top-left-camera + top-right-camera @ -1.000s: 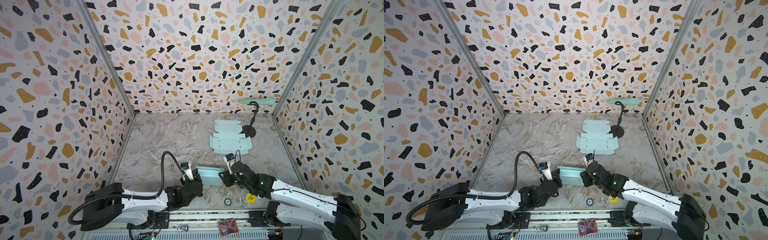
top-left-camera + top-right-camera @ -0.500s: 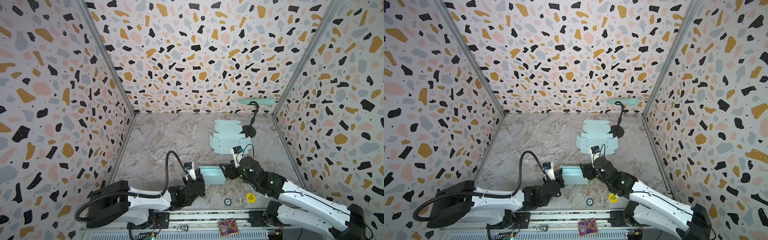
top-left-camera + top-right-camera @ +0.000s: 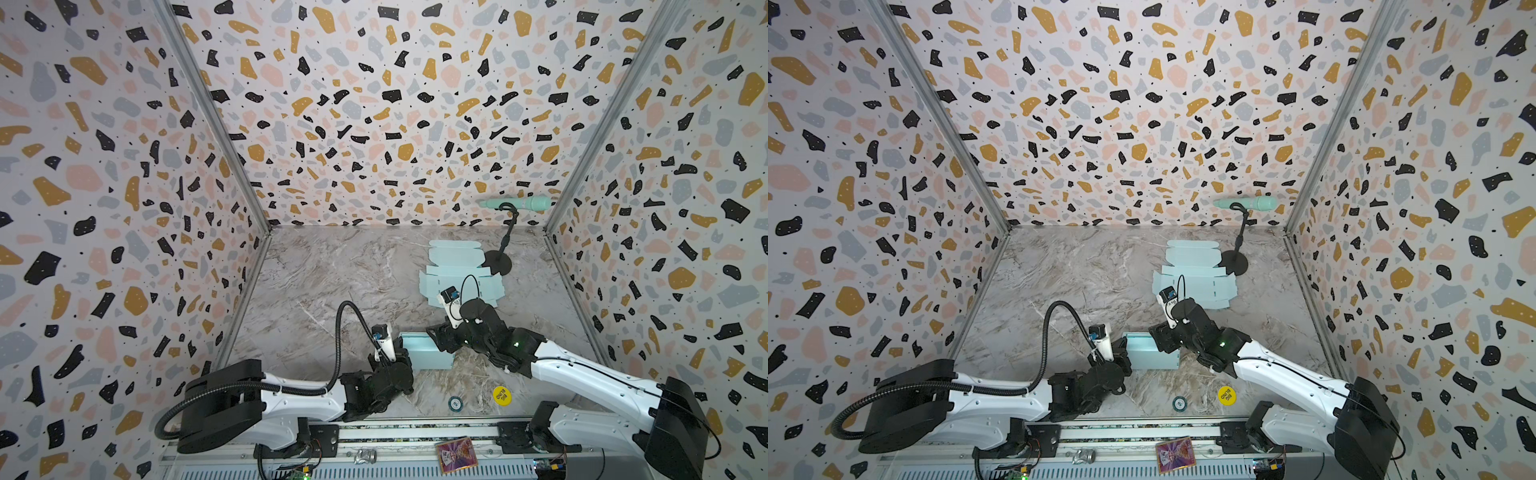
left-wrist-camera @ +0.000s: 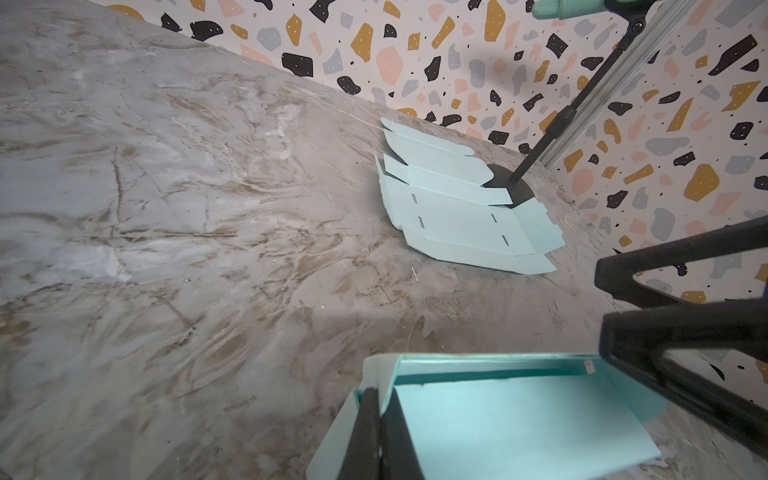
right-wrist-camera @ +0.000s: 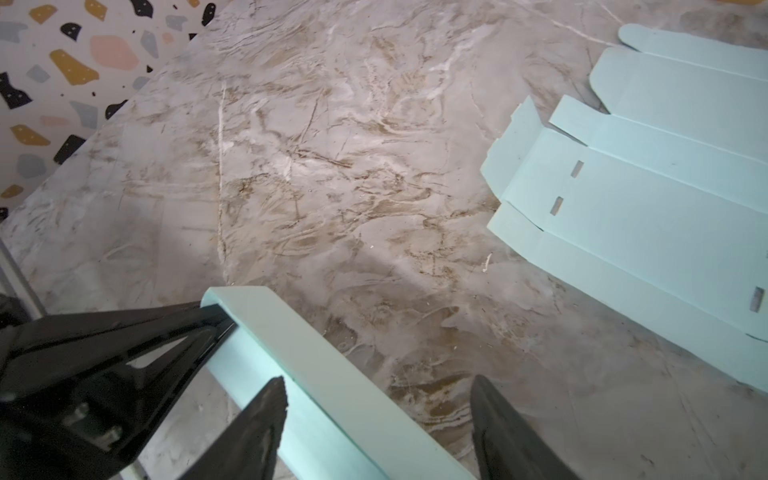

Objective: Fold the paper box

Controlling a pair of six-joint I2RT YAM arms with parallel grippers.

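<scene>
Right jaws opened astride paper box (image 3: pixel 422 353) wall; left jaws clamp its end.

Lab robot booth: terrazzo walls (image 3: pixel 395 104), marble tabletop (image 3: pixel 332 270).

White arms (image 3: pixel 303 401), black joints; ribbed hose (image 3: pixel 338 340); black left claw (image 4: pixel 380 399); green LED (image 3: pixel 515 344), perhaps.

One folded box (image 3: pixel 426 351), one flat blank (image 3: pixel 461 282), one microphone (image 3: pixel 517 203), two discs (image 3: pixel 501 395).
</scene>
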